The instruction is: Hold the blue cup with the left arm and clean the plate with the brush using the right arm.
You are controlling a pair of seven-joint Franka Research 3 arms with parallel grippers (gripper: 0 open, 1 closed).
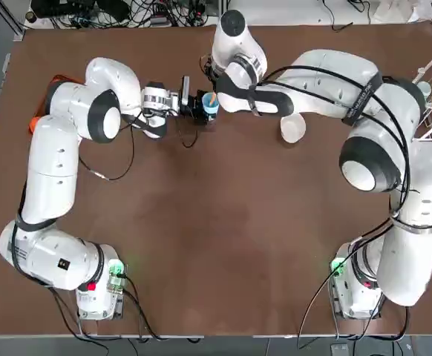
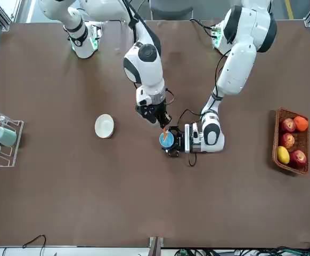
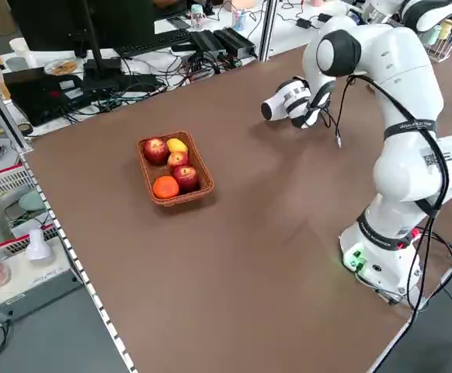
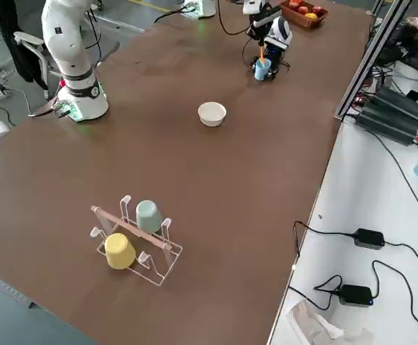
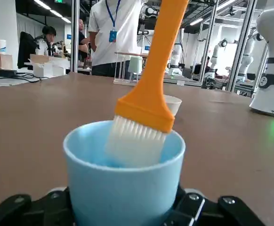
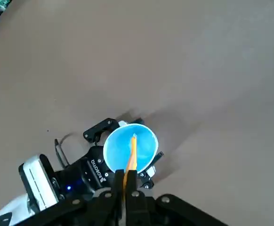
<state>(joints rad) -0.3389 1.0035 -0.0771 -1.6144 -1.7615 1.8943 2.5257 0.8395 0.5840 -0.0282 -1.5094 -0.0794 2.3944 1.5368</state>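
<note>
While your left gripper (image 5: pixel 125 207) clasps the blue cup (image 5: pixel 123 183) upright above the table (image 2: pixel 144 202), your right gripper (image 6: pixel 126 175) pinches the brush (image 5: pixel 149 84) by its orange handle, its white bristles inside the cup; the white plate (image 2: pixel 104 126) rests on the table, apart from both grippers.

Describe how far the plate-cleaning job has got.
Done: the left pincer grips the blue cup. In hand: the right pincer pinches the brush, bristles inside the cup. Left: brushing the plate, which sits apart, untouched.
</note>
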